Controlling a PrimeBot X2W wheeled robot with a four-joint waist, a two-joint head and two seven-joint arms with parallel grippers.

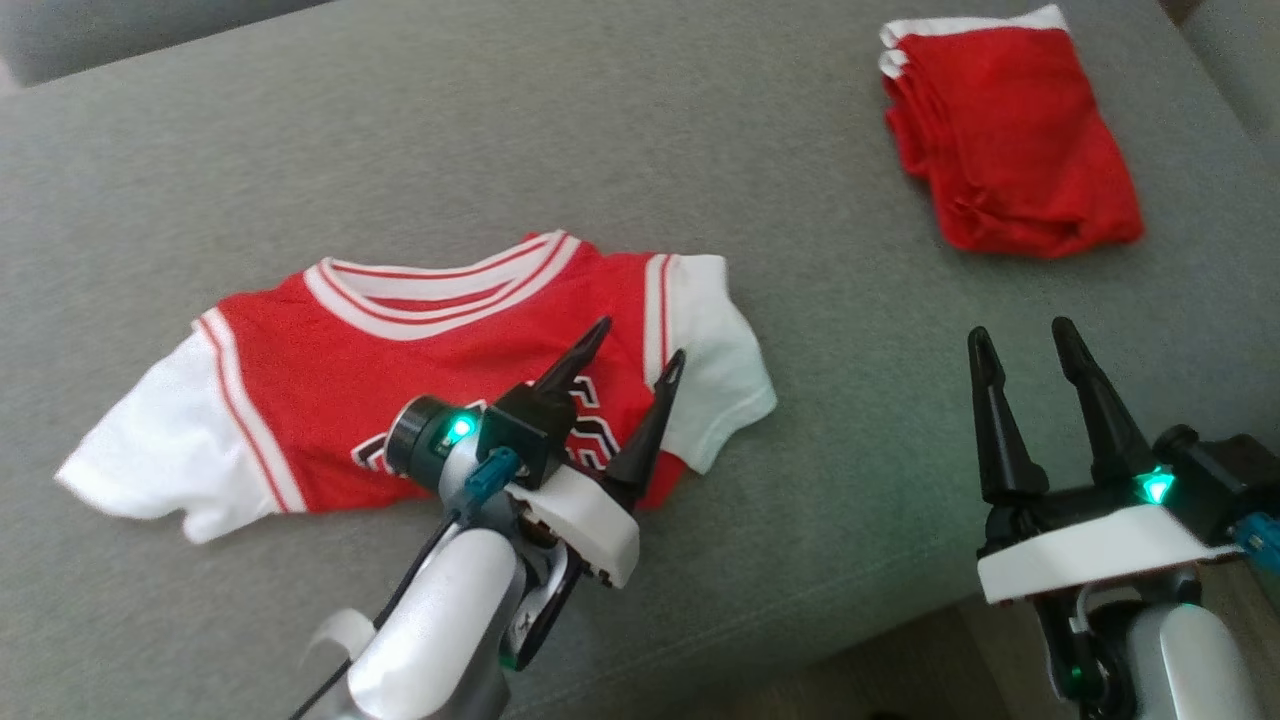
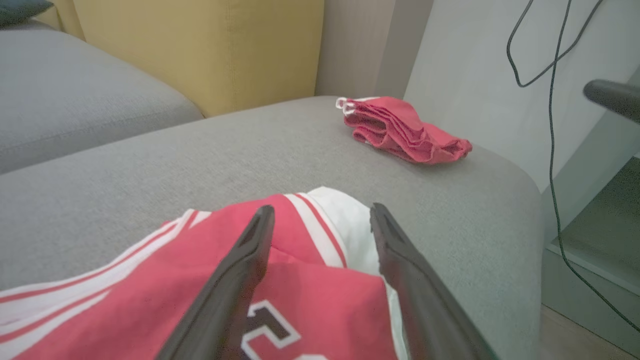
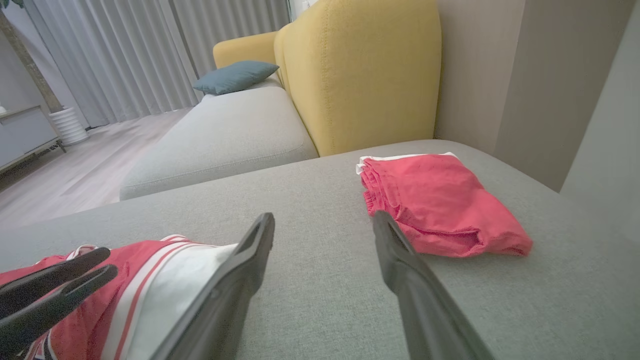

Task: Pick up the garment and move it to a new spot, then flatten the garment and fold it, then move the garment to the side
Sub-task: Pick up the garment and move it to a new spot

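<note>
Left gripper point(image 1: 642, 340) hangs low over the red-and-white shirt point(image 1: 330, 390) with its two dark fingers spread apart and nothing pinched between them. In the left wrist view red cloth with black-and-white lettering lies under and between the fingers. One white sleeve point(image 2: 350, 225) shows just past the fingertips, and a striped seam runs between the sleeve and the red cloth. Whether the fingertips touch the cloth cannot be told.

Most of the shirt lies to this gripper's left on the grey sofa cushion point(image 1: 600, 150). Its striped collar lies ahead of the fingertips and its other white sleeve point(image 1: 160, 450) is stretched out far to the left. The cloth looks mostly flat, with some rumpling at the sleeves.

Right gripper point(image 1: 1020, 330) is well apart from the left one, off to its right, and its fingers are also spread wide and hold nothing. It is over bare cushion near the front edge, with the shirt's nearer sleeve to its left. A folded red garment with white trim point(image 1: 1010, 150) lies ahead of it, a little to its right, well apart from both grippers and from the shirt.

Beyond that, the right wrist view shows a yellow backrest point(image 3: 360, 75), a blue-green pillow point(image 3: 235, 76) on a further grey seat and pale curtains point(image 3: 125, 55).
</note>
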